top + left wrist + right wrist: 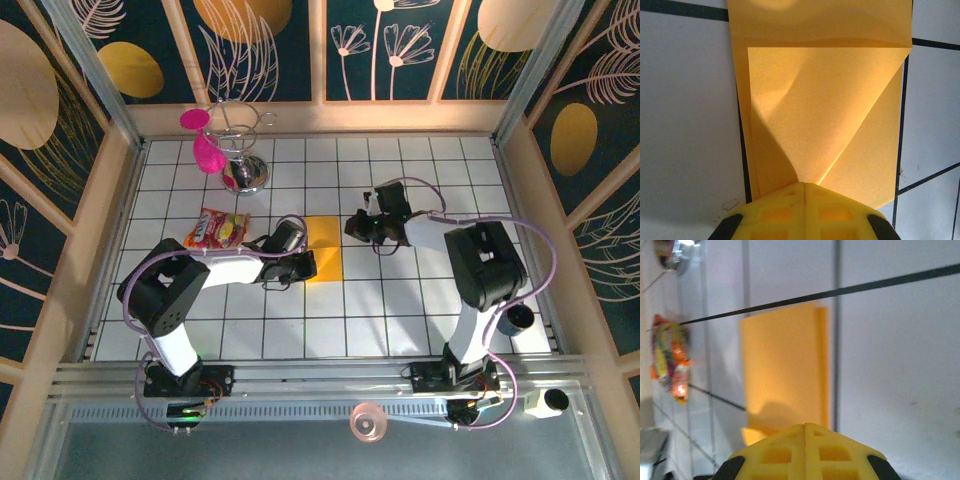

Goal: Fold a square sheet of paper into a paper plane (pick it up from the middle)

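Sheet of paper (pixel 326 248) is mid-tabletop (pixel 400 305), between the two end effectors, already doubled into a narrow rectangle. The left wrist view shows one corner turned over into a triangular flap (pixel 810 115). Its diagonal side runs down to the tip of the left end effector (pixel 805 185).

Left end effector: jaws fully together, nothing between them, tip at the sheet's left edge where the flap comes to a point. Probably pressing, but contact isn't certain.
Right end effector (pixel 805 426): also closed and empty, just beside the sheet's far right corner. Can't tell if it's touching.

My read is that the step in hand is setting the first nose fold. To do it well:
- use the closed left tip as a burnisher and slide it along the fold line from the point outward, with light force so the thin paper doesn't buckle or skate on the tabletop
- put the right tip down on the unfolded part as an anchor before the left moves
- check the flap edge sits flush with the long folded edge, since skew here would carry into later folds
- the flap looks slightly lifted near the tip, so flatten there first

Writing: the sheet is plain, no print. The snack packet (pixel 216 230), left of the sheet, has red and yellow print too small to read. No legible markings on the end effectors.
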Available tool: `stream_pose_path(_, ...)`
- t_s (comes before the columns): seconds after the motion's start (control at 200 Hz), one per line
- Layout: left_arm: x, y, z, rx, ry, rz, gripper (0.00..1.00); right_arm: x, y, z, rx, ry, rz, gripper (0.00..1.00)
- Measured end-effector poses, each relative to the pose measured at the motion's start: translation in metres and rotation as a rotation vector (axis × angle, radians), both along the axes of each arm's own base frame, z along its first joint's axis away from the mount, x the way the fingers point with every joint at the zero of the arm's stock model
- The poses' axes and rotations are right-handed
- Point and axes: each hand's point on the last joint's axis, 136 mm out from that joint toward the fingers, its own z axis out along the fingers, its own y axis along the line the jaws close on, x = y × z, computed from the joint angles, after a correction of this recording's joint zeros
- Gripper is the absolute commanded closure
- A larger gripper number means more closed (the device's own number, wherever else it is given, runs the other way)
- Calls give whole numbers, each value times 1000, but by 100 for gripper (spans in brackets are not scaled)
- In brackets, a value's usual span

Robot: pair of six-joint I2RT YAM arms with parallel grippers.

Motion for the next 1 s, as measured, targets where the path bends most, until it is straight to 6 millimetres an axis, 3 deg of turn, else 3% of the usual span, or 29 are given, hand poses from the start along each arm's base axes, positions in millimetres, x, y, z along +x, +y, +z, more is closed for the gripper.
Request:
stream_pose_path(0.12,0,0,0,1,0,0,100,-20,31,7,18,-14,79,100)
stream_pose_path(0.29,0,0,0,4,4,0,100,-53,60,-20,6,69,164,100)
stream_pose_path(0.496,0,0,0,4,4,-1,100,-58,57,-47,-32,132,156,100)
stream_pose_path(0.776,-9,8,1,45,3,-51,100,-56,55,-49,-32,157,158,100)
stream_pose_path(1.001,-34,27,1,99,34,-112,100,-56,55,-49,-25,164,163,100)
